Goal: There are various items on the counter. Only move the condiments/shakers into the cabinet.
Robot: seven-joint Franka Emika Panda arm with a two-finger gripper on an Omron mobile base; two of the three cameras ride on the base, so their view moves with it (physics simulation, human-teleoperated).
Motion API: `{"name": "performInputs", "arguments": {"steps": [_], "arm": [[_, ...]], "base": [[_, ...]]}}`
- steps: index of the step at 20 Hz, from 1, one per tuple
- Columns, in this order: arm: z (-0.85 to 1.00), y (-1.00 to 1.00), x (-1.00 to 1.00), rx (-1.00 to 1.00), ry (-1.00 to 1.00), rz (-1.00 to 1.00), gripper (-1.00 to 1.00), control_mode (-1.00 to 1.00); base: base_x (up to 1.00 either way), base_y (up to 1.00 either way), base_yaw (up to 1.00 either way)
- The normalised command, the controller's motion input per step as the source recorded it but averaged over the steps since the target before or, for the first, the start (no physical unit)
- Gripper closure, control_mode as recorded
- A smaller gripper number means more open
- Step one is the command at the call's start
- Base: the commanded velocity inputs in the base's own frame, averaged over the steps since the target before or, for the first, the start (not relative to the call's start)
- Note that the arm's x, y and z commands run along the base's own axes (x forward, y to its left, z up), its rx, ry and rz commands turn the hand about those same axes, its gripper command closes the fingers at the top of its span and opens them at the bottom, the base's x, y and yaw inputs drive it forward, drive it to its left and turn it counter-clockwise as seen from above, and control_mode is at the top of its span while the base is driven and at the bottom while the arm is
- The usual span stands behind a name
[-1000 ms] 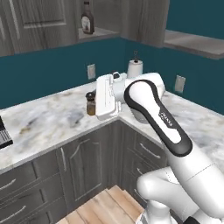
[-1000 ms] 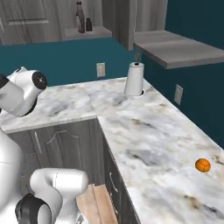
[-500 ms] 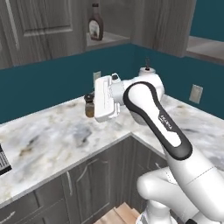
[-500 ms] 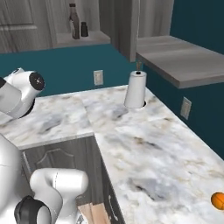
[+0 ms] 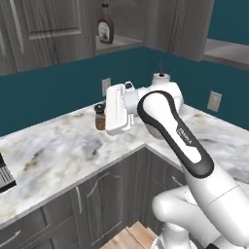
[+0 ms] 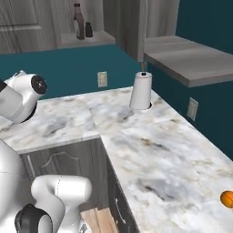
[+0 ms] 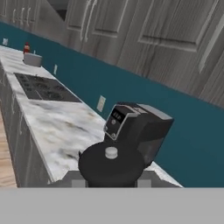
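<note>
Pincer (image 5: 100,118) on the white arm appears closed on the small glass shaker with brown-orange contents and dark cap (image 5: 100,116), held upright just above the veined white-grey marble counter (image 5: 58,151); the hand view shows the round dark cap between the finger tips. Judged step: carrying the third condiment. Dark brown squeeze bottle with pale label (image 5: 105,30) and small black-topped shaker (image 6: 88,29) already stand on the flat grey shelf of the dark wood-grain cabinet (image 5: 121,43). Next move calls for lifting to shelf height.
</note>
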Motion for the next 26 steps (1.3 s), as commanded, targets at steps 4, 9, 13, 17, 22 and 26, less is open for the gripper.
{"name": "performInputs", "arguments": {"steps": [4, 9, 13, 17, 22, 26], "arm": [[0.0, 0.0, 0.0, 0.0, 0.0, 0.0, 1.0, 1.0], [0.0, 0.0, 0.0, 0.0, 0.0, 0.0, 1.0, 1.0], [0.0, 0.0, 0.0, 0.0, 0.0, 0.0, 1.0, 1.0], [0.0, 0.0, 0.0, 0.0, 0.0, 0.0, 1.0, 1.0], [0.0, 0.0, 0.0, 0.0, 0.0, 0.0, 1.0, 1.0], [0.14, -0.16, 0.15, 0.03, 0.01, -0.09, 1.0, -1.0]], "base": [[0.36, 0.05, 0.32], [0.98, 0.0, 0.09], [1.0, 0.0, 0.0], [1.0, -0.24, -0.07], [1.0, -0.34, -0.31], [0.72, -0.27, -0.27]]}}
